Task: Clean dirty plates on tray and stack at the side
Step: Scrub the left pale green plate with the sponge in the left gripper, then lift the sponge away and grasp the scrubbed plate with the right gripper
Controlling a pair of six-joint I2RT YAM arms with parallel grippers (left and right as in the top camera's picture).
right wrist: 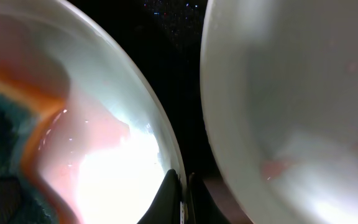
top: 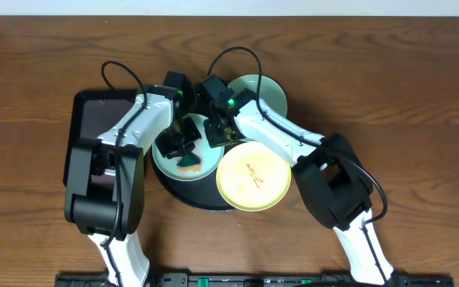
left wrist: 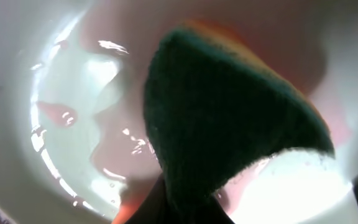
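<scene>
The black round tray (top: pixel 191 196) holds a mint-blue plate (top: pixel 166 159) on its left, a yellow plate (top: pixel 253 177) with a red smear at the front right, and a second mint-blue plate (top: pixel 260 89) at the back right. My left gripper (top: pixel 183 148) is shut on a green and orange sponge (top: pixel 190 166) pressed onto the left plate's wet, reddish middle (left wrist: pixel 73 93); the sponge (left wrist: pixel 229 124) covers the middle of the left wrist view. My right gripper (right wrist: pixel 182 186) is shut on that plate's rim (right wrist: pixel 160 143), by the tray's black floor (right wrist: pixel 179 56).
A smaller rectangular black tray (top: pixel 94 119) lies left of the round tray, under the left arm. Brown wood tabletop (top: pixel 405 96) surrounds both trays. Another plate (right wrist: pixel 291 93) with a red mark lies close to the right gripper's right side.
</scene>
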